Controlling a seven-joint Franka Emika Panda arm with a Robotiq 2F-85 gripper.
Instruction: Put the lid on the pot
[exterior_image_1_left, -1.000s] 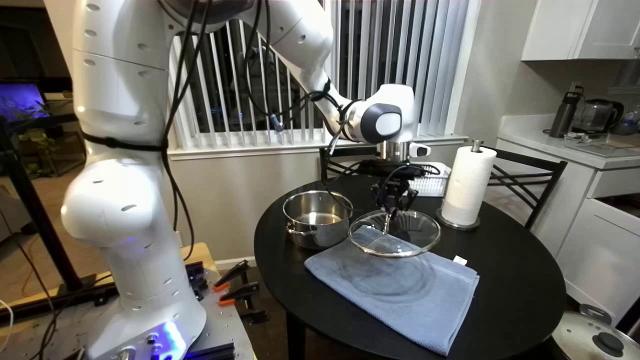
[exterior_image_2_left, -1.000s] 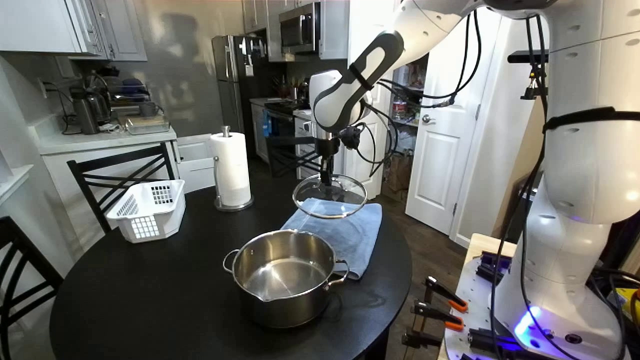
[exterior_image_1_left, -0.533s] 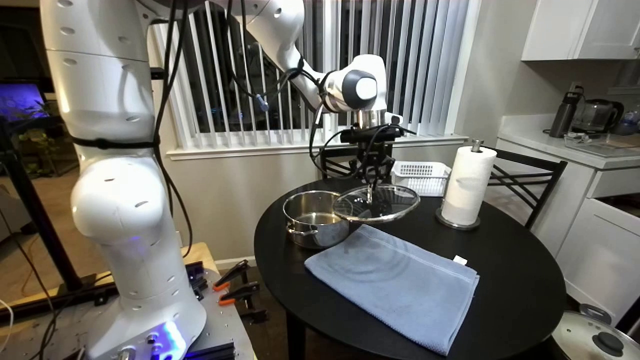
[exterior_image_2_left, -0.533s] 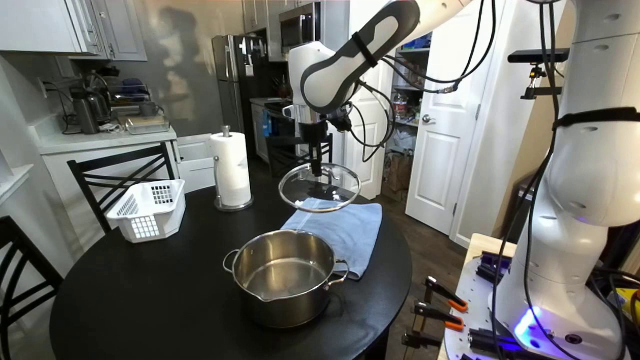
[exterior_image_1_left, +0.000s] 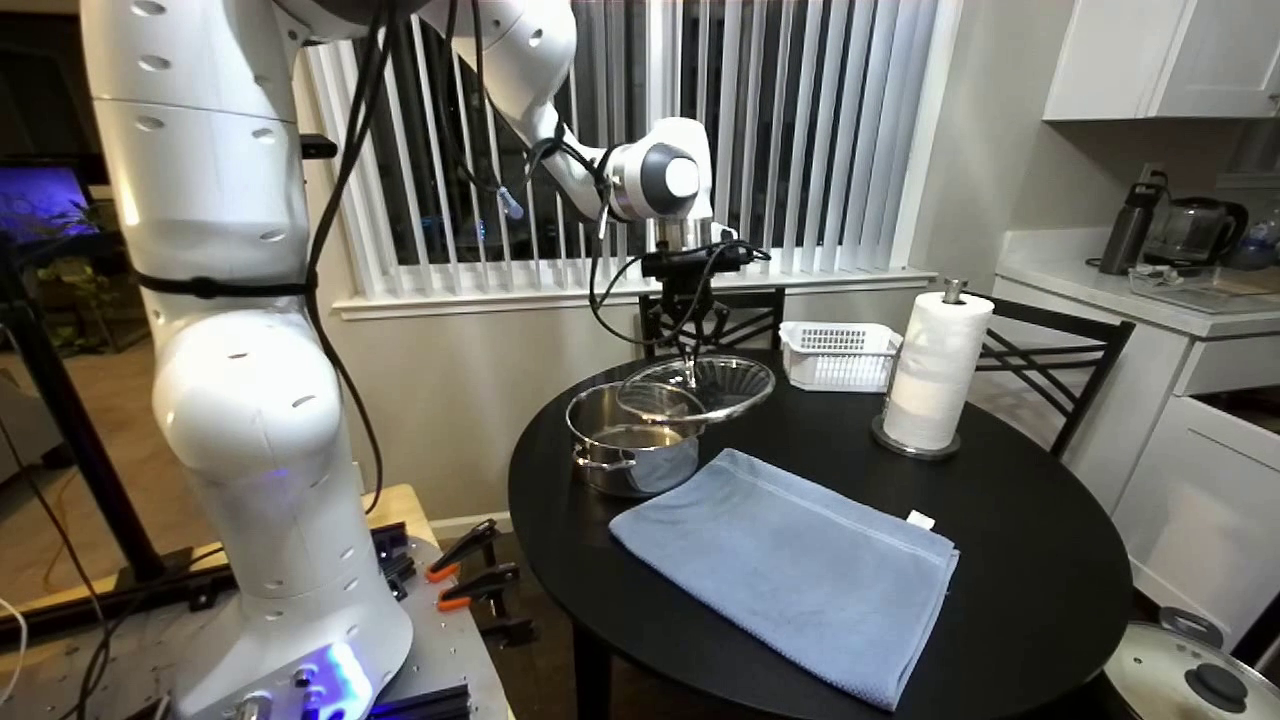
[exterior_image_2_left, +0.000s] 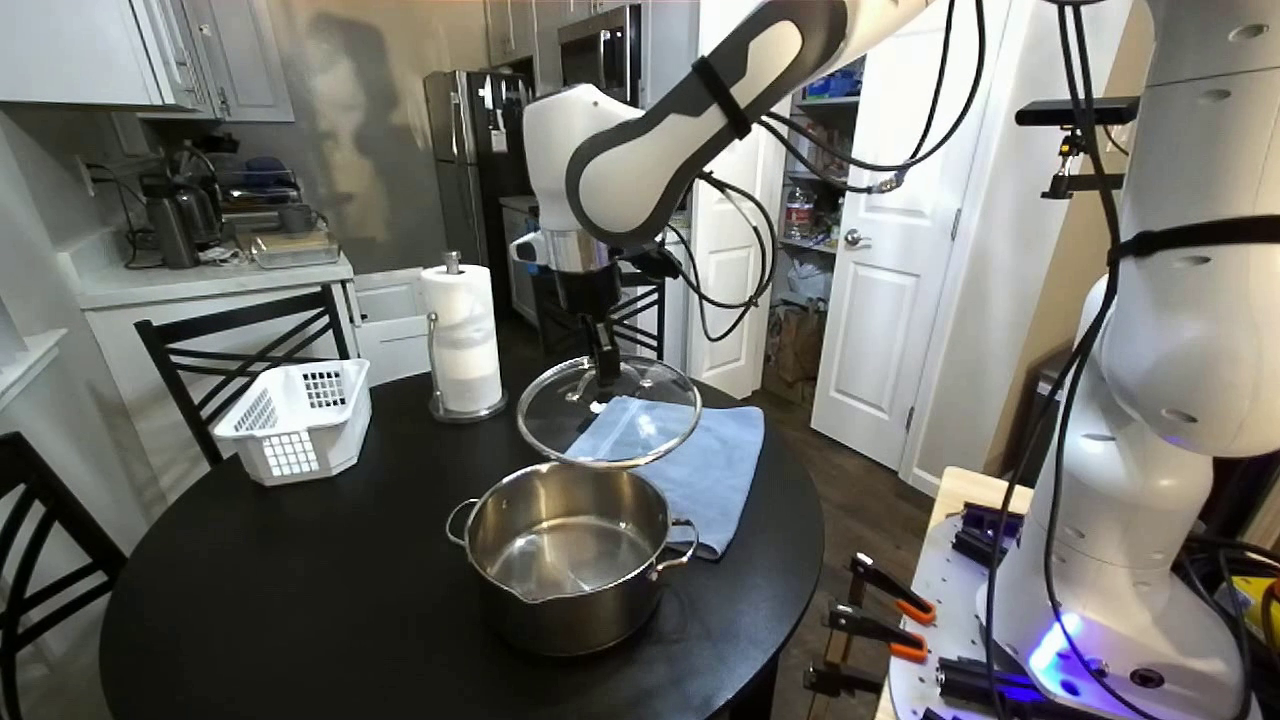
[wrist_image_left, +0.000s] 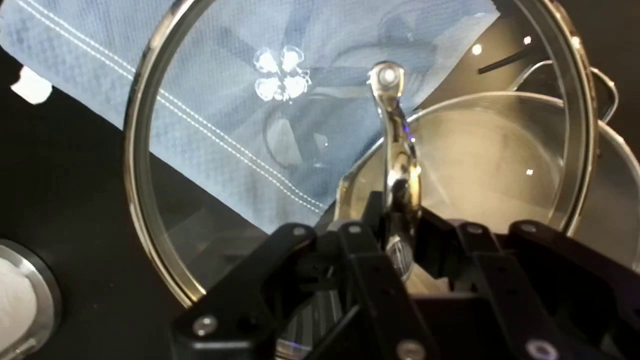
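My gripper (wrist_image_left: 400, 225) is clamped round the arched metal handle (wrist_image_left: 400, 165) of the glass lid (exterior_image_2_left: 612, 422), which hangs directly beneath it, close to level as far as I can judge. The stainless-steel pot (exterior_image_2_left: 580, 615) stands on the tabletop (exterior_image_2_left: 330, 580), lower than my gripper and off to one side, to the right of it in the wrist view. There the lid overlaps only part of the pot's mouth, so I am not yet centred. How much clearance I have over the pot's edge I cannot tell.

I take the step in hand to be carrying the lid across. To do it well, I should travel sideways toward the pot without dipping, since the leading edge could catch the pot and swing the lid about my grip. A slim curved handle may well let the lid rock, so slow, steady motion suits it. Once the two circles match in all the views, I should come straight down, let the lid settle evenly, and only then let go and rise. The blue towel (exterior_image_1_left: 790, 560), lower than my gripper and to its right in an exterior view, needs nothing from me.
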